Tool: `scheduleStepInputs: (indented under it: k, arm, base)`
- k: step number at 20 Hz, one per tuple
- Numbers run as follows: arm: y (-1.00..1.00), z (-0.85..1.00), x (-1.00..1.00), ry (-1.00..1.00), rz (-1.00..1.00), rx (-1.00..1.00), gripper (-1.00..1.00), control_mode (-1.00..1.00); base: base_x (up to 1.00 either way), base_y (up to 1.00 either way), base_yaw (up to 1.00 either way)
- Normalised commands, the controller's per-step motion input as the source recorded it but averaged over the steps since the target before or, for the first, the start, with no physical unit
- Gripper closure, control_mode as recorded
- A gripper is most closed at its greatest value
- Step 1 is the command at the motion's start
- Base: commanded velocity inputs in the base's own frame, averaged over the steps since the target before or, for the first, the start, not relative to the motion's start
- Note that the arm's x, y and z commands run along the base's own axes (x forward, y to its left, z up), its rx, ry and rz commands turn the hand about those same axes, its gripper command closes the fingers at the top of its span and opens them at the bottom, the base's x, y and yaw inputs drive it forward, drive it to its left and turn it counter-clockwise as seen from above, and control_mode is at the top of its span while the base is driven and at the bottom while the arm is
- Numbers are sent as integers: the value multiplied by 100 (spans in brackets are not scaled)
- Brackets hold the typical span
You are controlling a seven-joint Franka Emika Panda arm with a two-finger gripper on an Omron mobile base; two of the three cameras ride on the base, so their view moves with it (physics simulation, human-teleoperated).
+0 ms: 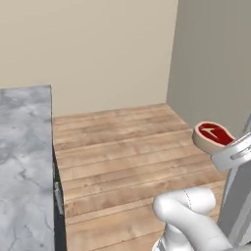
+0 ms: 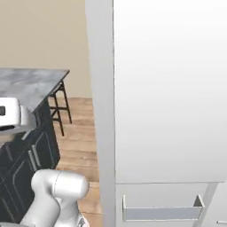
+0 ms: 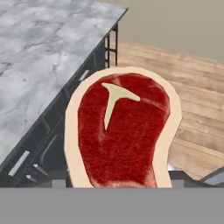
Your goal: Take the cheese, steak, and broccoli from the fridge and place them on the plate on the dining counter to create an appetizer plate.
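The steak [image 3: 122, 131], a raw red slab with a pale fat rim and a white bone mark, hangs in the air with my gripper [image 3: 118, 181] shut on its lower end. From the left base it floats above the wooden floor as the steak [image 1: 213, 134], in front of the gripper [image 1: 220, 146]. The dining counter [image 3: 39, 57], grey veined marble over a dark base, lies to the left of and below the steak. Over on the right stands the fridge [image 2: 168, 88], tall and white. The cheese, broccoli and plate are out of view.
A dark stool [image 2: 60, 106] stands at the far end of the dining counter [image 2: 26, 86]. A door bin [image 2: 162, 213] shows low on the fridge. Wooden floor [image 1: 122, 152] runs between the counter [image 1: 24, 162] and the fridge side.
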Motion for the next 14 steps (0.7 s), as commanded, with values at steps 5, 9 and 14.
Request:
scheduleStepInputs:
  k: [5, 9, 14]
  arm:
    - [0, 0, 0, 0, 0, 0, 100, 100]
    - [0, 0, 0, 0, 0, 0, 100, 100]
    - [0, 0, 0, 0, 0, 0, 100, 100]
  base:
    - [100, -34, -2]
    - [100, 23, -17]
    - [100, 60, -38]
